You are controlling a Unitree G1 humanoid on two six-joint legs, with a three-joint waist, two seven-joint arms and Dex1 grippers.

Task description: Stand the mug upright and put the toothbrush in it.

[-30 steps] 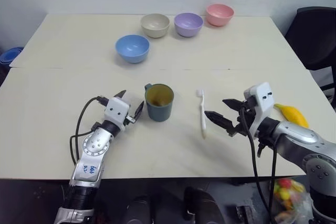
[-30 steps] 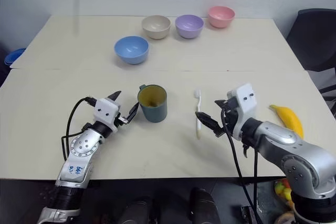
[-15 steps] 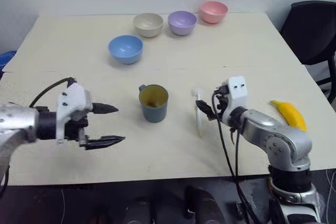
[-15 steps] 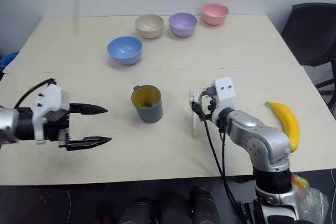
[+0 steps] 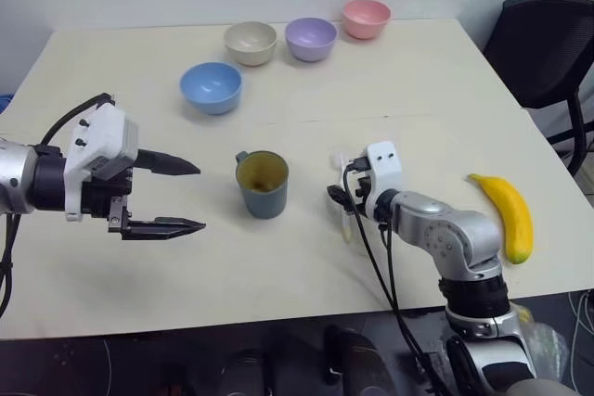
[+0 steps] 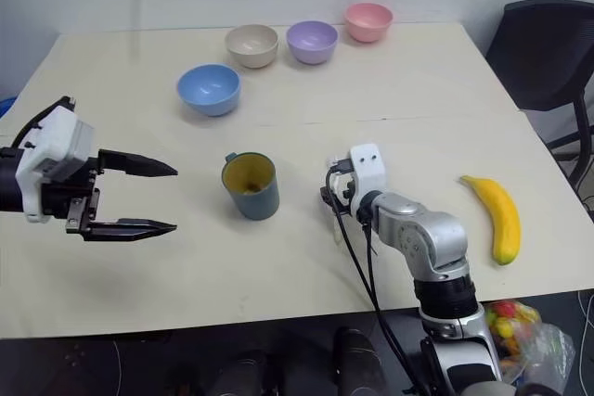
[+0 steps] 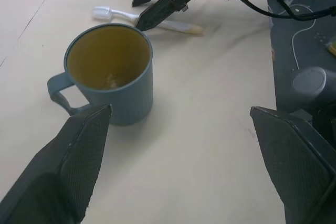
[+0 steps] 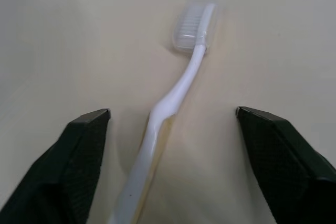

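Observation:
The dark teal mug [image 5: 263, 183] stands upright at mid-table, its yellowish inside showing and its handle toward the far left. To its right the white toothbrush [image 8: 181, 85] lies flat on the table. My right gripper [image 5: 339, 199] is low over it, open, one black finger on each side of the handle and neither touching it. My left gripper [image 5: 198, 197] hovers open and empty to the left of the mug, well apart from it and pointing toward it. The left wrist view shows the mug [image 7: 110, 72], the toothbrush [image 7: 122, 14] and the right gripper [image 7: 152, 3] beyond.
A light blue bowl [image 5: 211, 86], a beige bowl [image 5: 250, 42], a purple bowl [image 5: 310, 37] and a pink bowl [image 5: 366, 17] stand along the far side. A yellow banana [image 5: 509, 215] lies near the right edge. A black chair [image 5: 548, 44] stands beyond it.
My left gripper has lifted and drawn back from the mug, turning to point sideways at it. My right gripper has moved in over the toothbrush and now straddles it. The camera has shifted.

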